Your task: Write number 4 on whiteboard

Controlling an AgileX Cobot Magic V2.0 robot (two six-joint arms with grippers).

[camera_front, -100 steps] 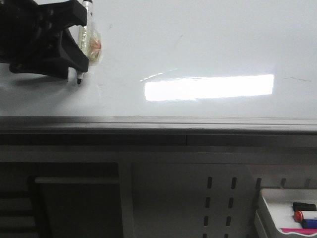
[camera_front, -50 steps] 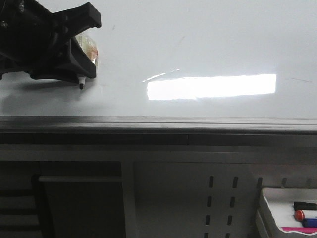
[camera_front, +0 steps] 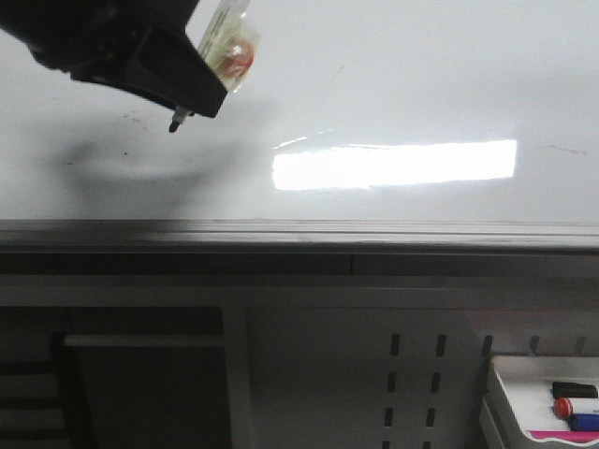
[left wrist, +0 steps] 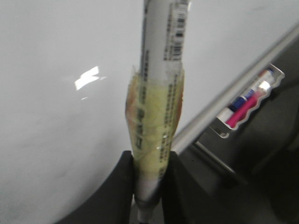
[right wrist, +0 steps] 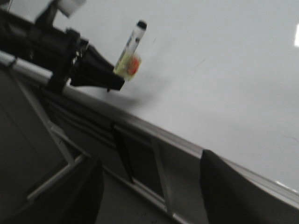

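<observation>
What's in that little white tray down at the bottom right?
The white tray holds markers: a black one, a red-capped one with blue and something pink. The picture's edge cuts the tray off, so the rest is unseen.

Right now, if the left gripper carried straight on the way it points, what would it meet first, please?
Most likely the whiteboard: the left gripper holds the marker tip-first towards it. The tip looks lifted off, though depth is unclear.

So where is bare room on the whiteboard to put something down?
The whiteboard is bare from the left gripper and its marker rightward, down to the grey edge. The upper left corner is crowded. The tray already holds markers.
</observation>
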